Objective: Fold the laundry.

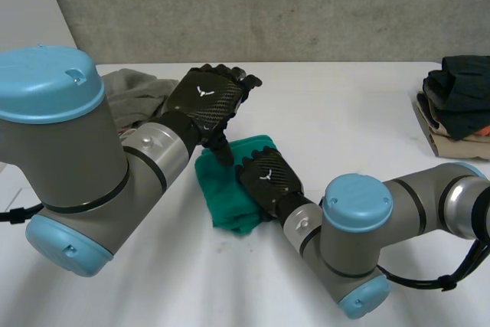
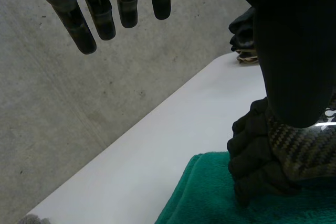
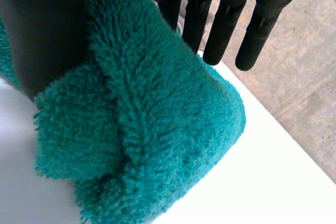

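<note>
A folded green towel [image 1: 226, 198] lies on the white table [image 1: 344, 128] between my arms. My right hand [image 1: 268, 178] rests on its near right part. In the left wrist view the right hand [image 2: 302, 150] has its fingers curled down into the pile of the towel [image 2: 210, 200]. In the right wrist view a thick fold of the towel [image 3: 157, 129] stands between the thumb and the fingers [image 3: 226, 19]. My left hand [image 1: 205, 97] hovers over the towel's far edge with its fingers [image 2: 94, 17] straight and spread, and its thumb points down beside the right hand.
A grey garment [image 1: 132, 88] lies at the back left, partly behind my left arm. A stack of folded dark and tan clothes [image 1: 458, 105] sits at the table's right edge. A concrete wall [image 1: 306, 5] runs behind the table.
</note>
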{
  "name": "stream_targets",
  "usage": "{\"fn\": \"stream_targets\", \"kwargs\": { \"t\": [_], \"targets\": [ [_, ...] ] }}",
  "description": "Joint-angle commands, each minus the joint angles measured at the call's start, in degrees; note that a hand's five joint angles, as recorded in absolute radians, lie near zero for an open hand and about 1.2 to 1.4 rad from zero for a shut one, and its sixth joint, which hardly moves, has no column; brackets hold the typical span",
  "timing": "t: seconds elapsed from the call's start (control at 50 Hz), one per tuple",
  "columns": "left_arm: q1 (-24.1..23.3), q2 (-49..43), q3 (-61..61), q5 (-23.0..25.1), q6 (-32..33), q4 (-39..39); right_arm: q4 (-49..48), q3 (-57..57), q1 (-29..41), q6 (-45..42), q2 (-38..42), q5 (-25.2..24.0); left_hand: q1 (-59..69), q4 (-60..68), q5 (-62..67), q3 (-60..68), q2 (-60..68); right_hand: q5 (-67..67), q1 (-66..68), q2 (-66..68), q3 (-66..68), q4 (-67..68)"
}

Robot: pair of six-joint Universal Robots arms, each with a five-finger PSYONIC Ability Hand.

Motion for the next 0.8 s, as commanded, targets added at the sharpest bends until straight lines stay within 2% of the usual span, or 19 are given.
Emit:
{"fn": "stream_targets", "kwargs": {
  "t": [0.02,0.04,0.06,0.12,0.2,0.36,0.44,0.46,0.52,0.64,0.8],
  "targets": [
    [0.0,0.0,-0.1,0.0,0.0,-0.1,2.4,-0.6,-0.8,2.4,-0.3,-0.7,2.4,0.2,-0.9,-0.2,0.4,14.9,8.8,9.4,9.3,9.4],
    [-0.1,0.0,-0.1,0.0,0.0,0.0,2.4,-0.9,-0.8,2.6,-0.2,-0.8,2.6,0.4,-0.7,0.0,0.5,21.4,15.4,15.9,15.9,16.0],
    [0.0,0.0,-0.1,0.0,0.0,0.0,2.5,-1.8,-0.9,2.8,0.1,-1.0,2.6,0.4,-0.7,0.0,0.5,35.6,29.6,30.2,30.1,30.2],
    [0.0,0.0,-0.1,0.0,-0.1,0.0,2.9,-3.8,-1.2,2.8,1.2,-1.6,2.6,0.4,-0.7,0.0,0.5,52.8,46.8,47.4,47.3,47.4],
    [0.0,0.0,-0.1,0.0,-0.1,0.1,2.9,-6.3,-2.6,2.7,2.8,-1.5,2.4,0.2,-0.9,-0.2,0.4,52.9,46.8,47.4,47.3,47.4],
    [0.2,1.6,-0.1,-0.3,-0.1,0.0,2.0,-9.3,-10.2,2.1,-3.0,-2.2,2.4,0.2,-0.9,-0.2,0.4,52.9,46.8,47.4,47.3,47.4],
    [0.7,2.5,-0.1,-0.4,-0.2,0.0,0.8,-12.2,-15.1,2.8,-5.3,-6.2,2.4,0.2,-0.9,-0.2,0.4,52.9,46.8,47.4,47.3,47.4],
    [1.0,3.0,-0.2,-0.4,-0.2,0.0,1.1,-13.0,-16.2,2.8,-5.6,-9.3,2.4,0.2,-0.9,-0.2,0.4,52.9,46.8,47.4,47.3,47.4],
    [1.6,3.4,-0.5,-0.4,-0.3,0.0,2.6,-13.7,-17.5,3.2,-5.2,-14.7,2.4,0.2,-0.9,-0.2,0.4,52.9,46.8,47.4,47.3,47.4],
    [1.7,3.4,-1.7,-0.1,-0.7,0.2,5.7,-13.9,-18.0,3.2,-2.2,-16.2,2.3,0.1,-1.0,-0.4,0.2,25.6,19.5,20.1,20.0,20.1],
    [1.9,3.2,-3.0,0.0,-0.7,0.4,8.6,-13.6,-21.7,3.1,-0.8,-16.2,2.1,-0.1,-1.2,-0.5,0.0,9.2,3.2,3.7,3.7,3.8]
  ]
}}
